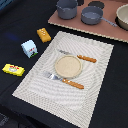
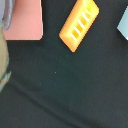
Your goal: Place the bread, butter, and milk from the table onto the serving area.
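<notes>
In the exterior view the bread point(image 1: 43, 34), the milk point(image 1: 29, 48) and the butter point(image 1: 13, 69) lie on the black table, all to the exterior view's left of the serving area point(image 1: 97, 75), and none touches it. The beige woven mat carries a round tan plate point(image 1: 67, 65) with an orange-handled knife point(image 1: 77, 56) and fork point(image 1: 64, 80). The wrist view shows the bread point(image 2: 79, 24) from above and a corner of the milk point(image 2: 123, 26). No gripper or arm shows in the exterior view.
A brown board point(image 1: 107, 27) at the back holds two grey pots point(image 1: 66, 8) point(image 1: 92, 15) and a beige bowl point(image 1: 123, 16). The wrist view shows the board's corner point(image 2: 25, 22), a grey pot edge point(image 2: 6, 15) and a blurred beige shape point(image 2: 2, 57).
</notes>
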Available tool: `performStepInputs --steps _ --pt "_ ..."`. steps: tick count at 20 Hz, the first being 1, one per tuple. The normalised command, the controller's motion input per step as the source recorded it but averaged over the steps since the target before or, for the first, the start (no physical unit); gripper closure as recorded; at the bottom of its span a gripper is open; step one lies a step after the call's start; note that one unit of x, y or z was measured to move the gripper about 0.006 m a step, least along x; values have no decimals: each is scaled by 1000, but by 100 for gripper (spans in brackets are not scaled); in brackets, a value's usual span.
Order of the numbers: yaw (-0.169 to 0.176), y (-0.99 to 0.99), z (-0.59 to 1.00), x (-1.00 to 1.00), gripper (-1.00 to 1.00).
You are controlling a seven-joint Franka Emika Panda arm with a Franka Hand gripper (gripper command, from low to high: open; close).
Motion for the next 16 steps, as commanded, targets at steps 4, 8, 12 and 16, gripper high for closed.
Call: performStepInputs --steps 4,8,12,16 --pt "0 -337 -1000 -148 -100" --pt "0 -329 -1000 -128 -100" --pt "-30 -238 -947 -147 -100" --pt "-110 -209 -779 -121 -100"
